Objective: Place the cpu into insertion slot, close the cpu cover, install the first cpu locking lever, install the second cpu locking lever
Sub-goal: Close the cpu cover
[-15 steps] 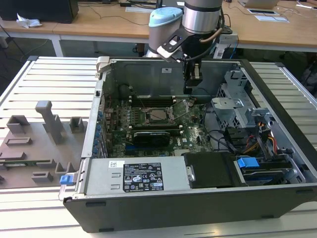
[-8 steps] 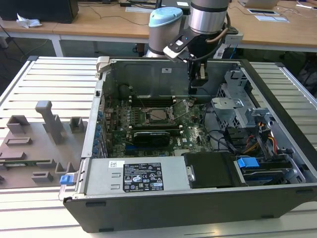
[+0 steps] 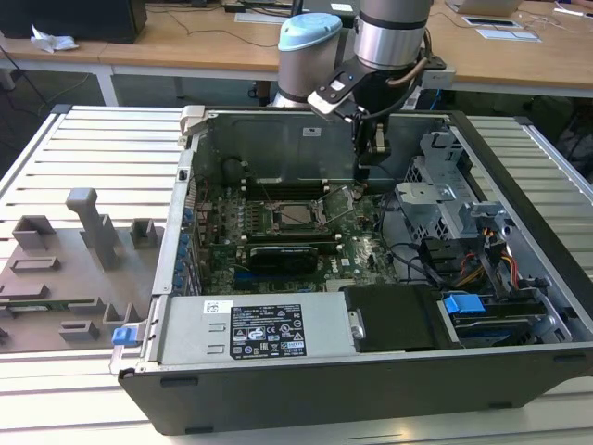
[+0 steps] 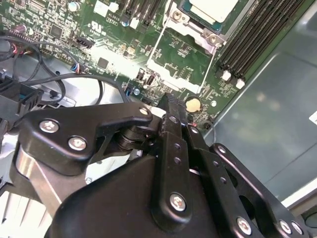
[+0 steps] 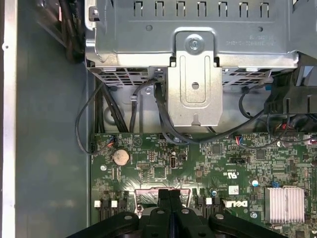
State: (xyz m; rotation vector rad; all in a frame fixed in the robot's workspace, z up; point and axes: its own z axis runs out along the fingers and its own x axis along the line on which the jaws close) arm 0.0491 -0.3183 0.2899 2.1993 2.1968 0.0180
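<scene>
The pincer [image 5: 170,197] is clenched, its fingers pressed flat together with nothing seen between them, which makes a narrow tip probably suited to nudging thin wire. It hangs low in the computer case [image 3: 371,371], just beside the raised cpu cover. The cpu [image 4: 210,9] lies in the insertion slot [image 3: 271,219], with the cpu cover [image 4: 198,30] still open.

place: a robotics lab or test workshop.
landmark: an open desktop computer case [image 3: 352,394], lid off, boards and cables bare.
under the case: a slatted metal counter [image 3: 102,148].
beside the case, on the exterior view's left: grey moulded part holders [image 3: 93,222].
reaching into the case: a robot arm [image 3: 394,32].
behind the case: long wooden desks [image 3: 185,42] with papers [image 3: 508,33].
</scene>
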